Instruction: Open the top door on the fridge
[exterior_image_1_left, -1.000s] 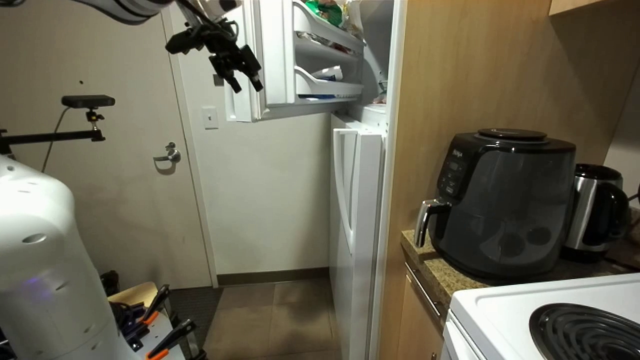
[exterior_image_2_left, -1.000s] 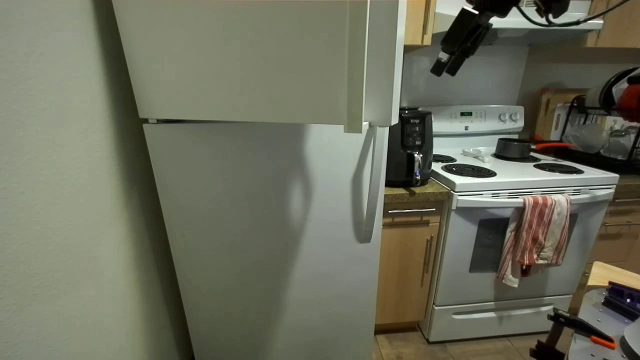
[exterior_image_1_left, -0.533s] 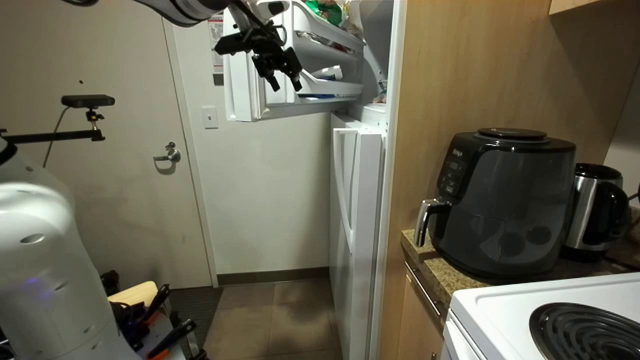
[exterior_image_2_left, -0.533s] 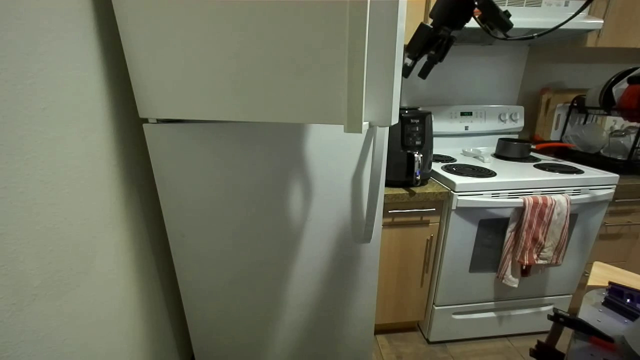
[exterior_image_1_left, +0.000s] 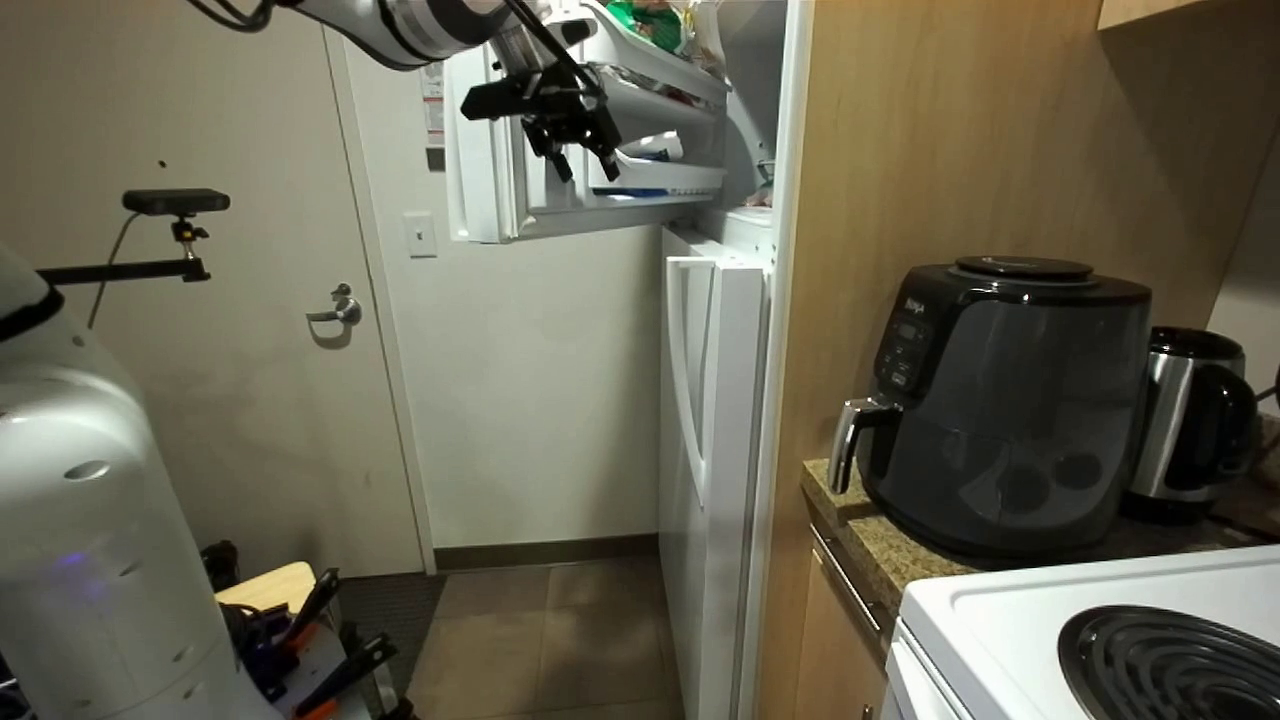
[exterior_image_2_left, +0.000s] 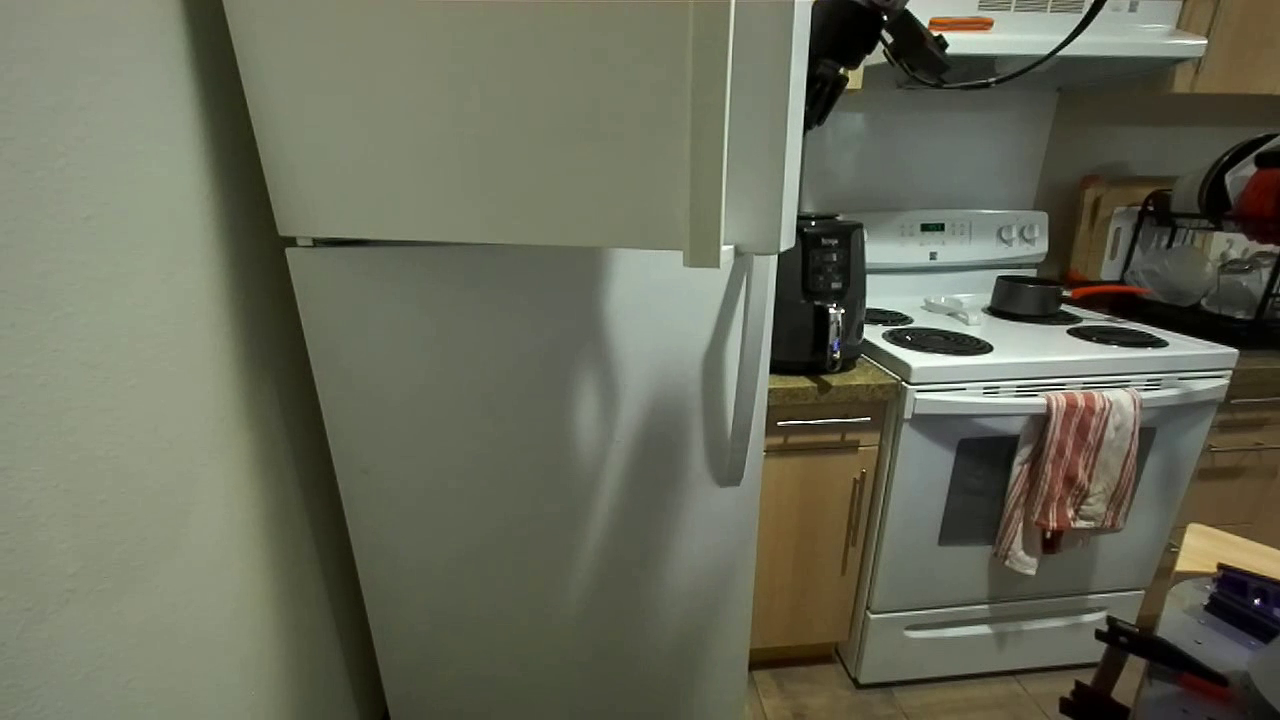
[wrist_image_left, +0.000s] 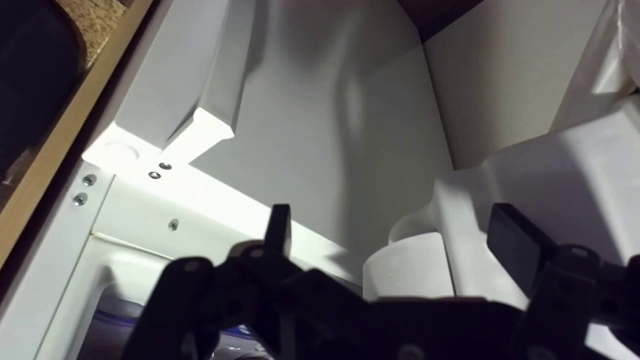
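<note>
- Top door (exterior_image_1_left: 545, 200) of the white fridge (exterior_image_1_left: 750, 230): open, swung well out from the freezer compartment (exterior_image_1_left: 750, 60). White shelf racks (exterior_image_1_left: 655, 178) line its inner side; in an exterior view I see its plain outer face (exterior_image_2_left: 480, 130).
- Robotiq gripper (exterior_image_1_left: 588, 172), under my remote control: pointing downward on the inner side of the top door. In an exterior view the door's free edge (exterior_image_2_left: 765, 120) hides part of it. Whether it touches the racks, I cannot tell.
- Jaws: spread wide, as I read them in the wrist view.
- Lower door (exterior_image_2_left: 500, 450): closed, its long handle (exterior_image_2_left: 750, 370) near one edge.
- Black air fryer (exterior_image_1_left: 1010, 410): on the granite surface (exterior_image_1_left: 905, 548), beside a steel-and-black kettle (exterior_image_1_left: 1190, 425).
- White stove (exterior_image_2_left: 1060, 365): striped towel (exterior_image_2_left: 1085, 460) hanging at its front, black saucepan (exterior_image_2_left: 1028, 296) on its top.
</note>
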